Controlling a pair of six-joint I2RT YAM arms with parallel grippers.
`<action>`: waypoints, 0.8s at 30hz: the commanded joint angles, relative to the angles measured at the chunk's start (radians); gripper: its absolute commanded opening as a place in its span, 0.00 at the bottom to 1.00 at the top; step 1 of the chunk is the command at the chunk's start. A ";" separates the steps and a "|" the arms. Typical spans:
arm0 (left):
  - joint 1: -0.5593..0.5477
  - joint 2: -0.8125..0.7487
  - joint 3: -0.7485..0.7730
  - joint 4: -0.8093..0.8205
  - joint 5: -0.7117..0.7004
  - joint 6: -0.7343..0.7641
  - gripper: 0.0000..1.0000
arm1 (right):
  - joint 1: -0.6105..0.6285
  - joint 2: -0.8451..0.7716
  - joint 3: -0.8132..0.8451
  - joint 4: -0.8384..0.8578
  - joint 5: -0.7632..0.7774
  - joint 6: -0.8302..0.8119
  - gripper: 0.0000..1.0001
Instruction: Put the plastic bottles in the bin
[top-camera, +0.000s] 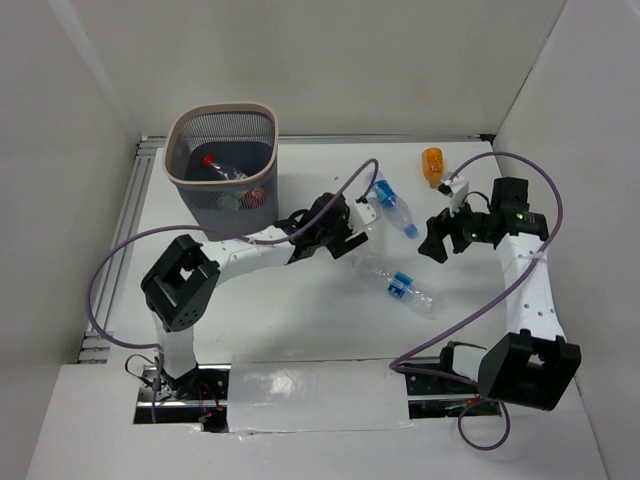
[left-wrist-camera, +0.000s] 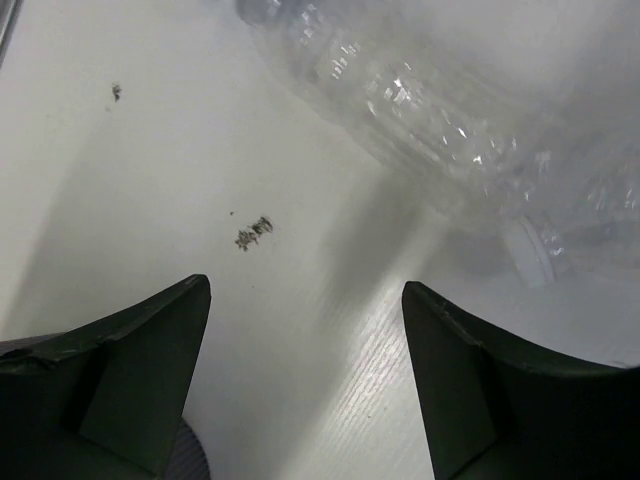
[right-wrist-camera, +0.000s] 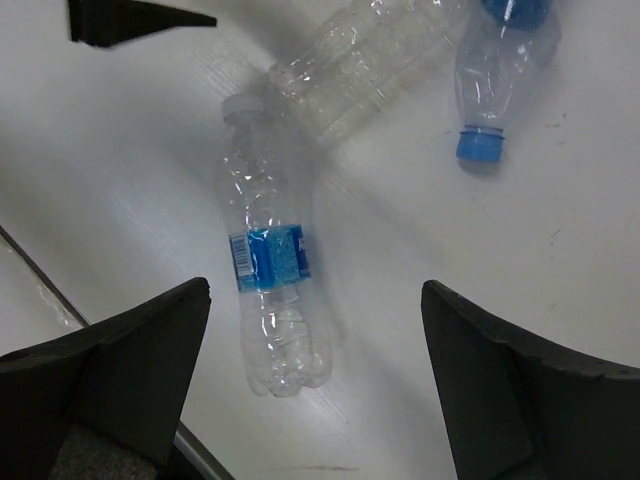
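Note:
The wire-mesh bin (top-camera: 186, 180) stands at the back left with a red-capped bottle (top-camera: 222, 168) inside it. Three bottles lie on the table: a blue-capped one (top-camera: 393, 207), a blue-labelled, white-capped one (top-camera: 401, 285) and a bare clear one (right-wrist-camera: 350, 60). My left gripper (top-camera: 352, 232) is open and empty, low over the table; the bare clear bottle (left-wrist-camera: 430, 120) lies just ahead of it. My right gripper (top-camera: 435, 242) is open and empty, hovering above the blue-labelled bottle (right-wrist-camera: 270, 290). The blue-capped bottle (right-wrist-camera: 495, 70) lies further off.
A small orange bottle-like object (top-camera: 432, 165) lies at the back right. White walls enclose the table on the left, back and right. The left gripper's fingertip (right-wrist-camera: 130, 18) shows at the top of the right wrist view.

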 joint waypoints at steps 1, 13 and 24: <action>0.018 -0.054 0.083 -0.093 0.024 -0.205 0.90 | 0.039 0.032 -0.026 0.169 0.101 0.146 0.94; 0.027 0.149 0.442 -0.275 0.233 -0.632 1.00 | 0.022 0.125 0.032 0.348 0.220 0.448 1.00; 0.009 0.312 0.557 -0.351 0.103 -0.778 1.00 | -0.036 0.103 0.033 0.338 0.155 0.467 1.00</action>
